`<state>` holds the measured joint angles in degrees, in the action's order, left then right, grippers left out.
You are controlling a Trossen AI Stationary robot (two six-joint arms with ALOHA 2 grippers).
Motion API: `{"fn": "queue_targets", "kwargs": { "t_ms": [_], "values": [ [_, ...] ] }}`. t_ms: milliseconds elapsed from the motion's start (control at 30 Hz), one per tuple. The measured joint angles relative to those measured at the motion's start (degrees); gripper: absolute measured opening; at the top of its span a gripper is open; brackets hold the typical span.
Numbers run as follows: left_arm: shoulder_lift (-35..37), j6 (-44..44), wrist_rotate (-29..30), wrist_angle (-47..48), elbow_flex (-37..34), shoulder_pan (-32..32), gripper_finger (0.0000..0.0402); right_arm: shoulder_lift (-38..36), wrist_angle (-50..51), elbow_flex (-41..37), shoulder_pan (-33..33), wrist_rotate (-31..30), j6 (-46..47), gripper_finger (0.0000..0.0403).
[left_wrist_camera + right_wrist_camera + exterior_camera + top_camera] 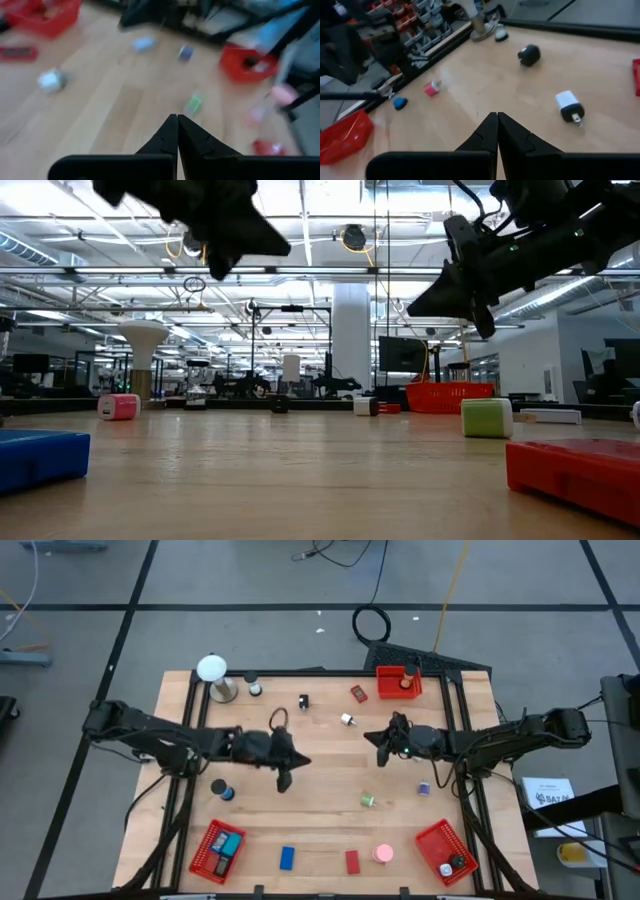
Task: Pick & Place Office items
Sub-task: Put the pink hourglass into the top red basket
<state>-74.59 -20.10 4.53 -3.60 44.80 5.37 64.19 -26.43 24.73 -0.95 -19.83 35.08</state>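
Note:
Small office items lie scattered on the wooden table: a blue block, a red block, a pink round piece, a green charger cube, a white plug-like piece and a dark cylinder. My left gripper hovers shut over the middle-left of the table, above bare wood, with the green charger cube ahead of it. My right gripper hovers shut over the middle-right, near the white piece. In the low view both grippers hang well above the tabletop.
Red mesh baskets stand at the near left, the near right and the far edge. A white ball on a metal stand sits at the far left corner. Bare wood lies between the two grippers.

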Motion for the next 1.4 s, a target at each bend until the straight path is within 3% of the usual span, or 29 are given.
{"fn": "queue_targets", "kwargs": {
  "t_ms": [100,200,300,400,533,733,900,1033,1133,1200,1267,1400],
  "values": [
    [0.1,2.2,-5.6,-5.4,-3.4,-4.2,0.0006,0.0,-0.2,0.0,0.3,-2.1,0.4,0.0],
    [0.4,1.5,-6.7,-7.2,-4.4,-7.1,0.0002,0.0,-0.1,0.0,0.3,-4.3,3.4,0.0],
    [0.2,-1.6,-5.6,-5.7,-4.4,-10.2,0.0007,0.0,-0.2,0.0,0.4,-5.8,2.9,0.0],
    [0.2,-7.9,-0.9,-2.5,-3.4,-13.3,0.0013,0.0,-0.2,0.0,-0.2,-5.7,-0.4,0.0],
    [-0.6,-17.5,5.8,9.5,1.8,-16.9,0.0003,0.0,0.1,0.0,-2.0,-3.1,-1.6,0.0],
    [-5.7,-18.3,8.6,36.3,17.4,-22.7,0.0006,0.0,0.3,0.0,-5.6,7.6,-8.6,0.0],
    [-12.0,-12.2,7.5,52.0,28.7,-28.0,0.0003,0.0,0.1,0.0,-8.5,15.5,-10.5,0.0],
    [-15.6,-4.8,5.0,54.4,33.2,-32.1,0.002,0.0,-0.1,0.0,-9.7,13.0,-11.4,0.0],
    [-17.0,-1.0,0.8,54.2,34.8,-34.7,0.004,0.0,-1.5,0.0,-9.9,7.2,-6.9,0.0],
    [-17.2,1.3,-0.5,54.0,34.8,-35.6,0.0055,0.0,-1.7,0.4,-9.8,6.7,-6.1,0.0],
    [-17.2,4.0,-0.5,53.5,34.8,-35.9,0.0067,0.0,4.5,3.1,-8.3,8.9,-5.8,0.0],
    [-17.2,8.9,-0.8,52.4,34.8,-35.7,0.0081,0.0,27.1,13.3,-3.0,9.2,-6.0,0.0]
  ]
}}
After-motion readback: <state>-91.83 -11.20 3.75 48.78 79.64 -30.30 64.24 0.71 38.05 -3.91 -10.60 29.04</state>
